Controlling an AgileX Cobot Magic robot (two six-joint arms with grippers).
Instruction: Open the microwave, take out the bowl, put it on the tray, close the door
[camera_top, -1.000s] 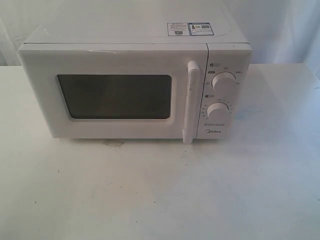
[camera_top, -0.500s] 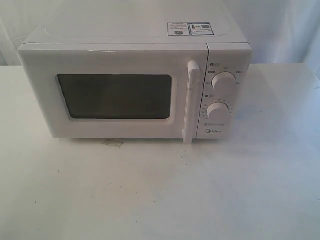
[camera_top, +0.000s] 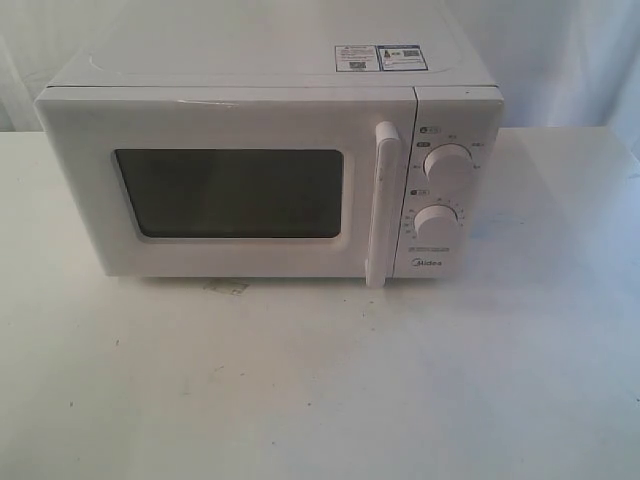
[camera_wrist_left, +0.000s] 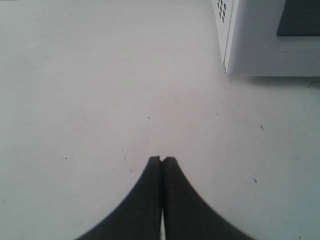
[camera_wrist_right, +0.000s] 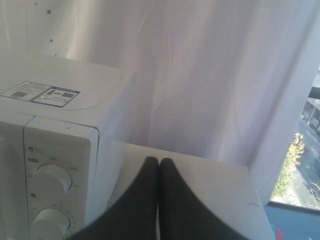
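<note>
Step in hand: opening the door (camera_top: 230, 122); judged not yet begun, since it sits flush with the microwave (camera_top: 455, 262) front.
Microwave: square on the white table (camera_top: 300, 390), dials (camera_top: 447, 165) on its right side.
Handle (camera_top: 383, 205): upright white bar just beside the dials, at the door's free edge.
Bowl: not visible; the window (camera_top: 230, 193) is too dark to see through (presumably inside).
Tray: in none of the views.
Left gripper (camera_wrist_left: 161, 159): jaws pressed together, empty, well above bare table, in front and to the left of the microwave.
Right gripper (camera_wrist_right: 159, 160): jaws also together, empty, raised beside the dial side.
Advice: the right gripper seems nearer the handle. Part the jaws first, come in from the front, close around the bar at mid-height, then pull along the door's arc, not straight back.
Risk: a straight tug could drag the whole microwave; brushing a dial is likely on approach.
</note>
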